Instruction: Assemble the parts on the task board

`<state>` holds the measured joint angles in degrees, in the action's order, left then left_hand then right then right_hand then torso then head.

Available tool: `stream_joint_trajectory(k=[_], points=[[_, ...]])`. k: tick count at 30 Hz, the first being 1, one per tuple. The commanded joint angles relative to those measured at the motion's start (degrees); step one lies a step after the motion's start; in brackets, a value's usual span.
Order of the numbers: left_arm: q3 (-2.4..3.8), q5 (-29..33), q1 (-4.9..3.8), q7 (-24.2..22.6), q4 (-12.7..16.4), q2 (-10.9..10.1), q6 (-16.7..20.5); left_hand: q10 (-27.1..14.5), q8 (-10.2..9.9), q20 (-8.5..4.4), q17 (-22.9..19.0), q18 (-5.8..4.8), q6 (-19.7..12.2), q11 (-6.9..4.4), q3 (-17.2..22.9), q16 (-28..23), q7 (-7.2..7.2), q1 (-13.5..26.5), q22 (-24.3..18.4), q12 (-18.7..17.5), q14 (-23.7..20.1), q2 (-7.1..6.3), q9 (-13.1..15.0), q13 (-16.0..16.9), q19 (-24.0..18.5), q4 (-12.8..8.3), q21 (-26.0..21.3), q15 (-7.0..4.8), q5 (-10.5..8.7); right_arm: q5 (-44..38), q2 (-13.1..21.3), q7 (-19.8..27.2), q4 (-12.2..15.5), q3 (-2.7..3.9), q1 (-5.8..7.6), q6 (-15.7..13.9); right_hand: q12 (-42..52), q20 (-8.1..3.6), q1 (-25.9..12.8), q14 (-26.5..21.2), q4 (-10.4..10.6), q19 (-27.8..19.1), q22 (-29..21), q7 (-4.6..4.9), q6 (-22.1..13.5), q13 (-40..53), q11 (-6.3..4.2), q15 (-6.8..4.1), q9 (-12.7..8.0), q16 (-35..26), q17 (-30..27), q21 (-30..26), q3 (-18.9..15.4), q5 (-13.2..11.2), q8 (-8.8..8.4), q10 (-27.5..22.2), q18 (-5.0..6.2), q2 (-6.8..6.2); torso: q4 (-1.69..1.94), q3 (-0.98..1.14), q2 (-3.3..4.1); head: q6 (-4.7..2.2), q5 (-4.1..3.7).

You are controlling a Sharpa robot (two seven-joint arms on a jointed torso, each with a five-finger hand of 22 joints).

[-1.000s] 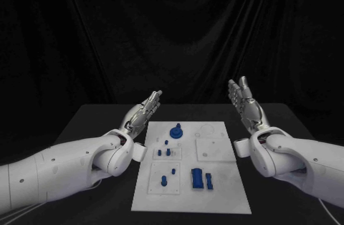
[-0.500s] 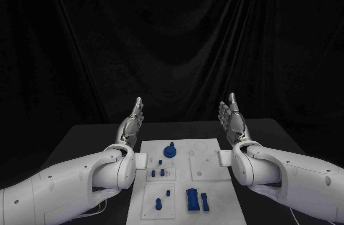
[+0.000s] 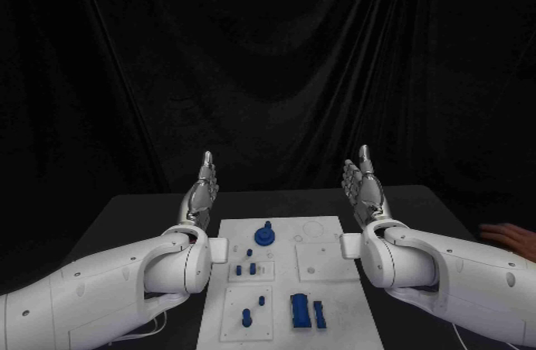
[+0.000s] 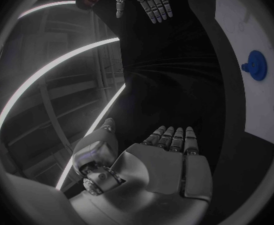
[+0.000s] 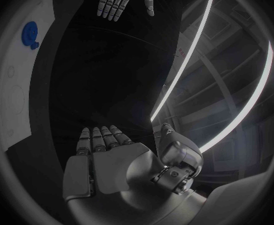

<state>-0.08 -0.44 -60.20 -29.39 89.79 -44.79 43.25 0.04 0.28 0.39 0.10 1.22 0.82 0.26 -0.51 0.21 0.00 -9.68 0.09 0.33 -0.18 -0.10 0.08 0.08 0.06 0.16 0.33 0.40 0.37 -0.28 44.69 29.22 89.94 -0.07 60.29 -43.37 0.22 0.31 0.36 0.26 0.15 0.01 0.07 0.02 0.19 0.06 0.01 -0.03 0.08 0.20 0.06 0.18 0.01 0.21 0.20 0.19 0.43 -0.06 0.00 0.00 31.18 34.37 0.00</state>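
Both arms barely shift; a person's hand (image 3: 512,235) appears at right. Counter (image 3: 146,211) carries the board (image 3: 335,288) at lower centre, blue parts (image 3: 301,311) on it. Left robot hand (image 3: 201,191) and right robot hand (image 3: 363,186) stand flat, fingers extended, empty.

Near edge of the task board (image 3: 335,230) cut off by the head view's bottom edge, its flanks covered by both forearms. Small blue parts (image 3: 252,270) on the board include a round gear and pegs, others too small to tell shapes. In the left wrist view, board (image 4: 262,100) cropped at the circle's rim. Person's hand (image 3: 512,235) beside the board, cut by the edge.
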Motion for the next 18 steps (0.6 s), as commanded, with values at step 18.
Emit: stream_joint_trajectory(k=[18], points=[[0.08,0.44,0.04,-0.41,0.16,0.10,0.87,-0.04,-0.28,-0.39,-0.10,-1.22,-0.82,-0.26,0.51,-0.21,0.00,9.68,-0.09,-0.33,0.18,0.10,-0.08,-0.08,-0.06,-0.16,-0.33,-0.40,-0.37,0.28,0.00,0.58,0.01,0.07,-0.13,-0.75,-0.22,-0.31,-0.36,-0.26,-0.15,-0.01,-0.07,-0.02,-0.19,-0.06,-0.01,0.03,-0.08,-0.20,-0.06,-0.18,-0.01,-0.21,-0.20,-0.19,-0.43,0.06,0.00,0.00,0.00,0.01,0.00]])
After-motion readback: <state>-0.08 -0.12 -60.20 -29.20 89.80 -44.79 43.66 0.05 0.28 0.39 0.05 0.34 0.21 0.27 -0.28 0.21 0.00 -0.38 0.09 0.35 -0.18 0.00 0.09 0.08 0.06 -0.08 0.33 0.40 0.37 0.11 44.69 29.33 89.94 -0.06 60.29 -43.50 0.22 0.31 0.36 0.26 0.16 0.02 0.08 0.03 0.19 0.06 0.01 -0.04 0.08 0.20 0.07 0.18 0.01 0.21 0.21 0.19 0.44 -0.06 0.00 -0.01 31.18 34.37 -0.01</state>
